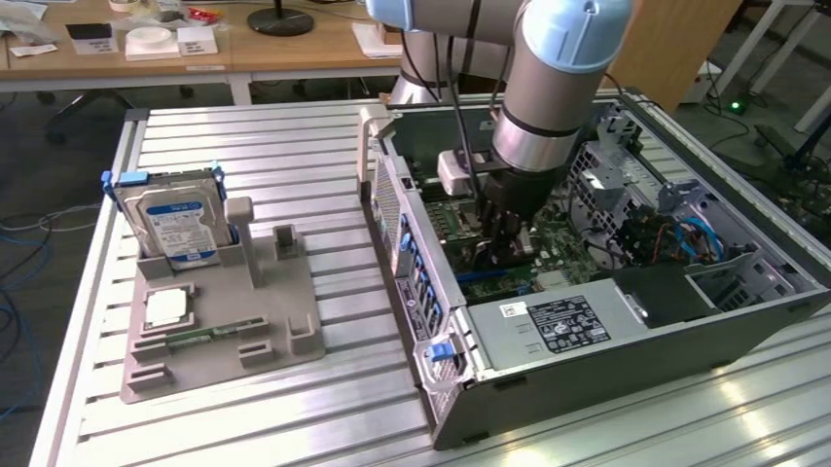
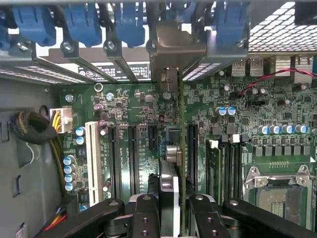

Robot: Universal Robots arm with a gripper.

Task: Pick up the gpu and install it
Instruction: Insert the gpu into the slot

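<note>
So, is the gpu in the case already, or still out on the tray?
In the case: the hand holds the gpu on edge over the motherboard. Whether it is seated in a slot, cannot tell.

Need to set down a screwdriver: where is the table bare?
Bare slotted table beyond the hard drive, and on the camera's side of the grey fixture and computer case. Crowded: inside the case, where the end effector holds the gpu over the motherboard.

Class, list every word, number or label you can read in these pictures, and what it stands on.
None can be read.
Blue label on the hard drive: too small.
Black label on the power supply: too small.
Motherboard print: blurred.
gpu in the gripper: no legible print.
</note>
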